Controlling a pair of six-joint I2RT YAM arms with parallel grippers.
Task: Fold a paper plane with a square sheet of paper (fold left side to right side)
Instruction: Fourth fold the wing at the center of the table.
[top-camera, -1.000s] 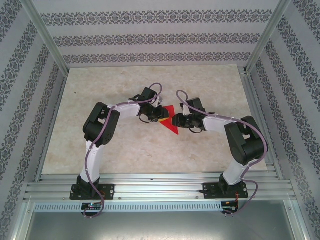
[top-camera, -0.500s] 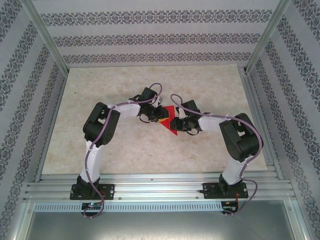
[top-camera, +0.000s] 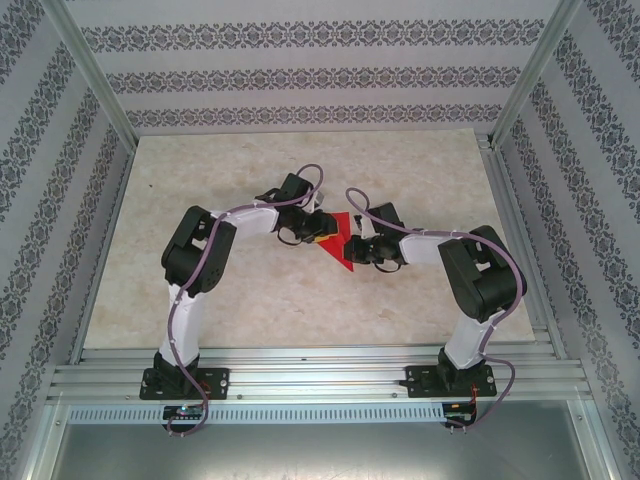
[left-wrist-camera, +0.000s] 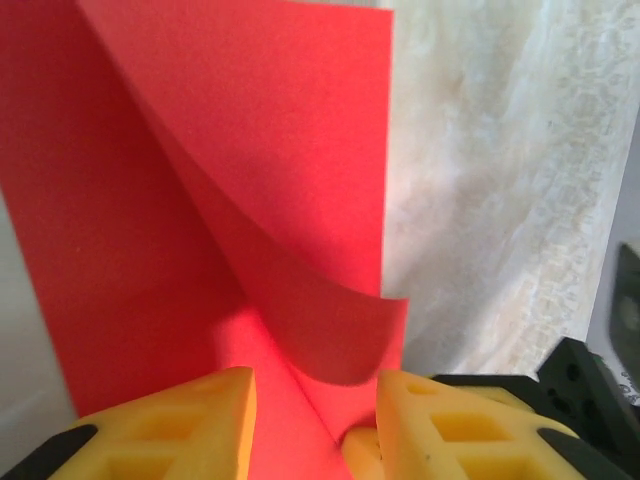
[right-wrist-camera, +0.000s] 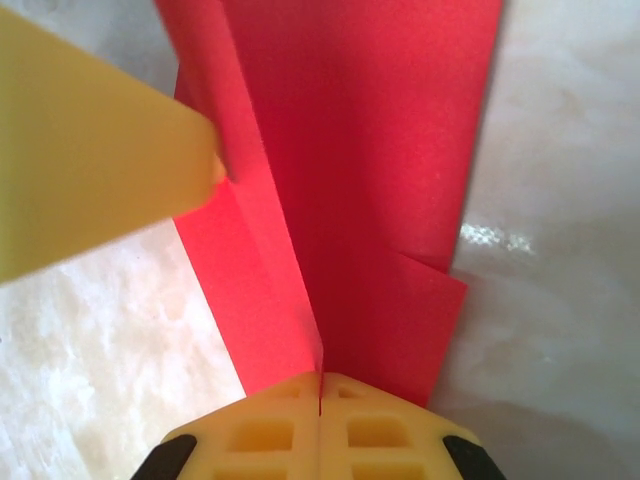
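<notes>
- Seen from above, two robot arms reach inward from the near edge of a pale marbled table (top-camera: 200, 190) and meet near its middle.
- A bright red sheet of paper (top-camera: 344, 260) lies between the two arm tips, partly folded. Its visible part narrows to a point toward the near edge.
- The left gripper (top-camera: 325, 233) sits at the paper's left side, and the right gripper (top-camera: 353, 248) sits just beside it at the paper's right side.
- In the left wrist view, the left gripper's two yellow fingers (left-wrist-camera: 190, 425) stand apart with a clear gap between them. Red paper runs through that gap without being pinched, so this gripper is released.
- In that same view, one layer of the paper curls up and over in a soft loop just ahead of the fingers, above a flatter layer. The table is bare to the right of it.
- In the right wrist view, the right gripper's yellow fingers are pressed tightly together. A raised crease of the red paper runs straight into the seam between them, so this gripper is clenched on the paper.
- Also in that view, a yellow finger (right-wrist-camera: 100, 150) of the other gripper comes in from the upper left, its tip touching the edge of the raised fold.
- A corner of a lower paper layer sticks out at the right, lying flat on the table.
</notes>
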